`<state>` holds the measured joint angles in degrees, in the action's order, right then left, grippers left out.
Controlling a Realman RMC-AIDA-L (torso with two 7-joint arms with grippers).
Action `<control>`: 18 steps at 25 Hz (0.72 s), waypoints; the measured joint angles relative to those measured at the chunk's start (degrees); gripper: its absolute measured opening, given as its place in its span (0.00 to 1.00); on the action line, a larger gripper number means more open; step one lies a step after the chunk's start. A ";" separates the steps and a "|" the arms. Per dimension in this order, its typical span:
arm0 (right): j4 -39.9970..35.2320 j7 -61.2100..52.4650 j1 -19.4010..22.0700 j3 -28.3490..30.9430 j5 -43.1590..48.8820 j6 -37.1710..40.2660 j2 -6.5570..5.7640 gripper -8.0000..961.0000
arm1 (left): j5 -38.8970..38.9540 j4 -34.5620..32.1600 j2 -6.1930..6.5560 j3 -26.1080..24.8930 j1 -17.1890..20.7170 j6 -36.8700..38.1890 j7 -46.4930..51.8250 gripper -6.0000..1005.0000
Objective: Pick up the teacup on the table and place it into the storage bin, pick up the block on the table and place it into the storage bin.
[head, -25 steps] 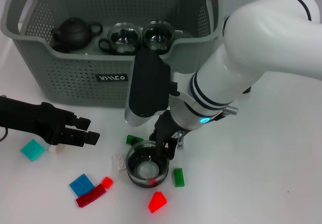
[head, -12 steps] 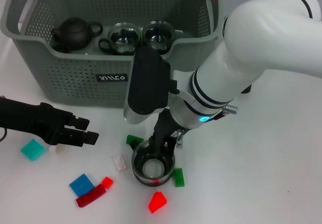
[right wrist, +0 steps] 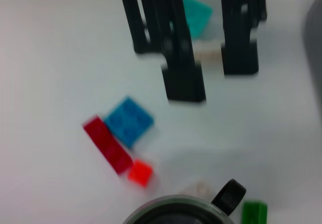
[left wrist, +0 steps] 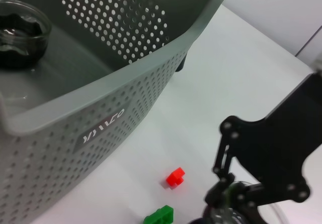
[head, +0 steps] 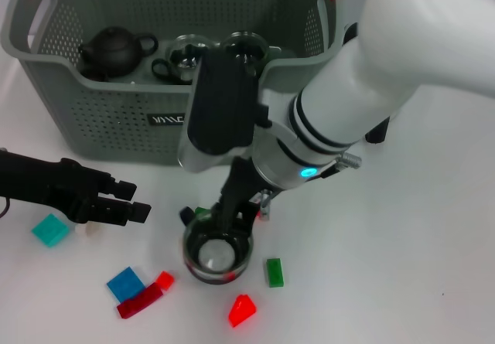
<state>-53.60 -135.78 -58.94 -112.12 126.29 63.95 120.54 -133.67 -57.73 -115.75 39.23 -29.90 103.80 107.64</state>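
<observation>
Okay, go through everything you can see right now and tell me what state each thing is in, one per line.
teacup: upright, gripped at its rim, whether lifted unclear
right gripper: jaws shut on the teacup's rim
left gripper: parked low over the table, jaws open, holding nothing
storage bin: upright, holding a black teapot and two glass cups
blocks: loose on the table

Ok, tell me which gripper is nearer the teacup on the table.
Right. The right gripper is at the teacup, its fingers on the rim. The left gripper sits off to the cup's left, apart from it.
</observation>
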 joint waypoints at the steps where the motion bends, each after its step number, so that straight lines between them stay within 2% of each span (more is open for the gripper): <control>1: -1.72 -0.10 0.77 1.04 0.20 0.91 -0.07 0.07 | 0.00 0.03 0.00 -0.02 0.00 -0.02 -0.01 0.57; 9: -11.68 -4.73 3.08 7.81 7.55 10.32 -0.13 0.07 | 0.15 0.08 0.07 -0.03 0.02 -0.38 0.08 0.57; 18: -22.40 -8.87 5.29 12.06 17.07 15.52 -0.13 0.07 | 0.16 1.28 0.35 -0.03 -0.11 -1.67 -0.09 0.57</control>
<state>-76.00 -144.65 -53.64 -100.06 143.36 79.48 120.41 -133.52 -56.45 -115.40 39.20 -30.01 102.13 107.54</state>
